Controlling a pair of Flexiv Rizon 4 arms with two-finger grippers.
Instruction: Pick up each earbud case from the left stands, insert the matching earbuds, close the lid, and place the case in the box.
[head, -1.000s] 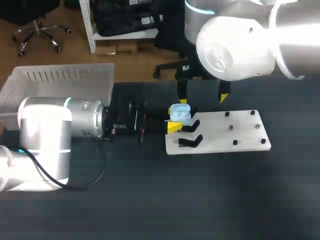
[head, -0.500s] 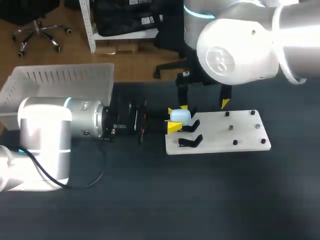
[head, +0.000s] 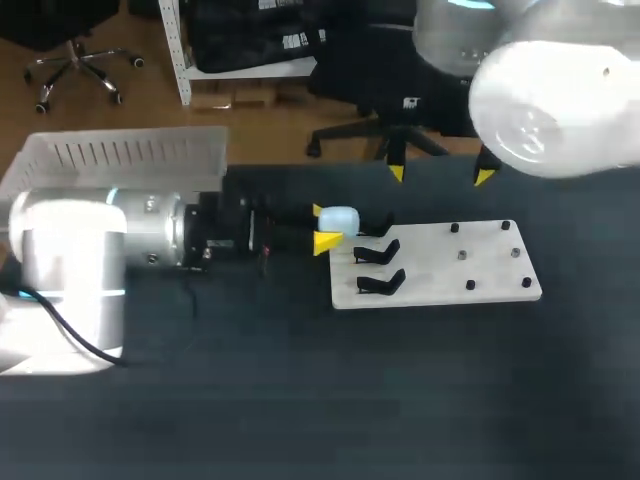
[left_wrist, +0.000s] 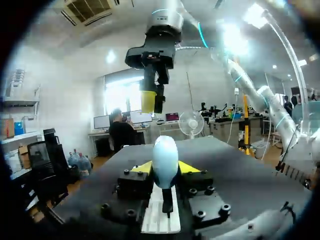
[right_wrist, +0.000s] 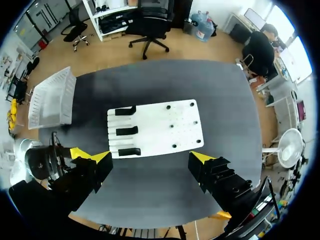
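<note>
A pale blue earbud case (head: 338, 220) with its lid down sits between the yellow tips of my left gripper (head: 322, 227), which is shut on it just left of the white stand board (head: 450, 270). In the left wrist view the case (left_wrist: 165, 159) stands upright in the left gripper (left_wrist: 165, 169), with my right gripper (left_wrist: 150, 97) hanging high ahead of it. My right gripper (head: 441, 175) is open and empty, raised above the board's far edge. From the right wrist view its wide-open fingers (right_wrist: 92, 156) frame the board (right_wrist: 165, 125) far below.
Three black stands (head: 380, 256) line the board's left edge, and several small black pegs (head: 462, 256) dot its right half. A white slatted box (head: 120, 160) stands at the table's back left, also seen as the box (right_wrist: 50, 97) from above.
The case's lid went from up to down under the right gripper. The right gripper then rose and moved off to the right. My left gripper drew the case leftward, off the board.
</note>
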